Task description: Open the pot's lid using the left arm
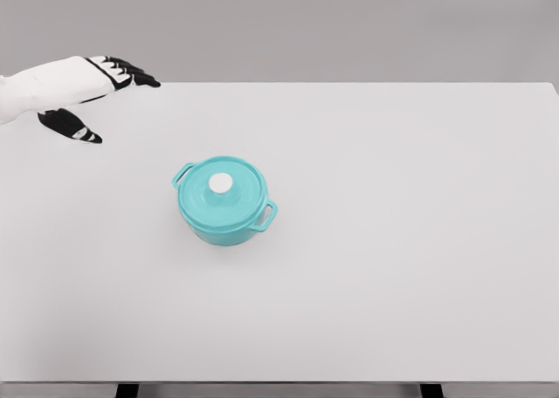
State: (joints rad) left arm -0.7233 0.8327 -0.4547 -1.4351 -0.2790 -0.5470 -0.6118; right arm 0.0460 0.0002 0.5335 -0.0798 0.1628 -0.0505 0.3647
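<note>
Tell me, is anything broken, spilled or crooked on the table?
Nothing stands out. The teal pot sits upright on the white table, its lid closed and level, nothing spilled. The left hand hovers far off at the upper left, fingers open.

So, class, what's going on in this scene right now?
A humanoid robot's left hand is raised at the far left of the white table, fingers spread and holding nothing. A teal pot sits left of the table's centre with its lid still on, white knob on top. The hand is well away from the pot. The right arm is out of view.
</note>
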